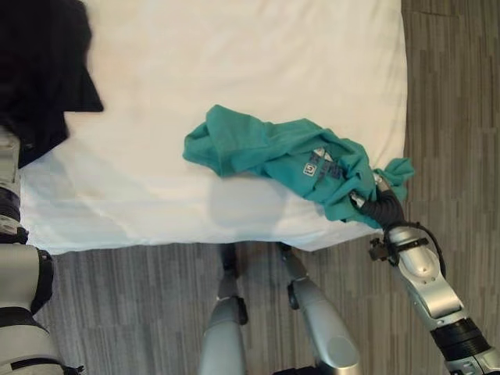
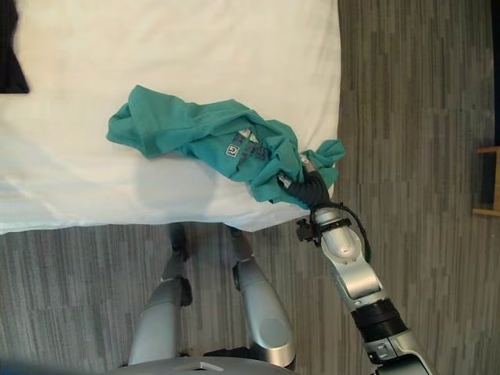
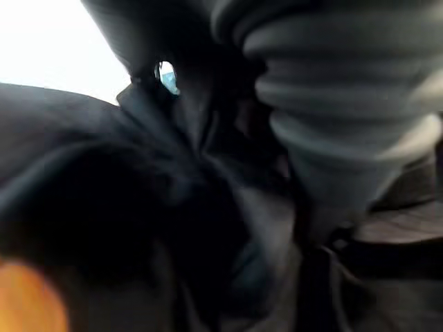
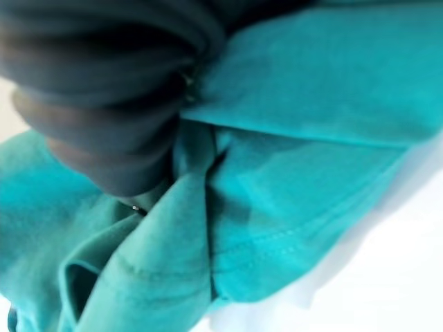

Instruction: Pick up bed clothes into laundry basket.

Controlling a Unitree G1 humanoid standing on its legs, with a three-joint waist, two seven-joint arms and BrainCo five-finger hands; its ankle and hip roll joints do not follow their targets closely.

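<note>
Black garment (image 1: 39, 70) lies on the bed's far left corner; the left hand (image 3: 346, 117) is buried in dark cloth, finger state cannot be told. White bed sheet (image 1: 234, 78) spans the bed. Teal T-shirt (image 1: 273, 152) lies crumpled near the bed's right front corner, printed logo showing, print unreadable. Right hand (image 1: 381, 205) is at the shirt's right end, fingers partly visible, grasp cannot be told.

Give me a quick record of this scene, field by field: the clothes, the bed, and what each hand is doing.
teal shirt: crumpled on the bed's near right corner
black garment: bunched at the bed's far left
bed: white sheet
right hand: at the teal shirt's end, fingers partly visible
left hand: against the black garment, fingers hidden
floor: grey wood planks
</note>
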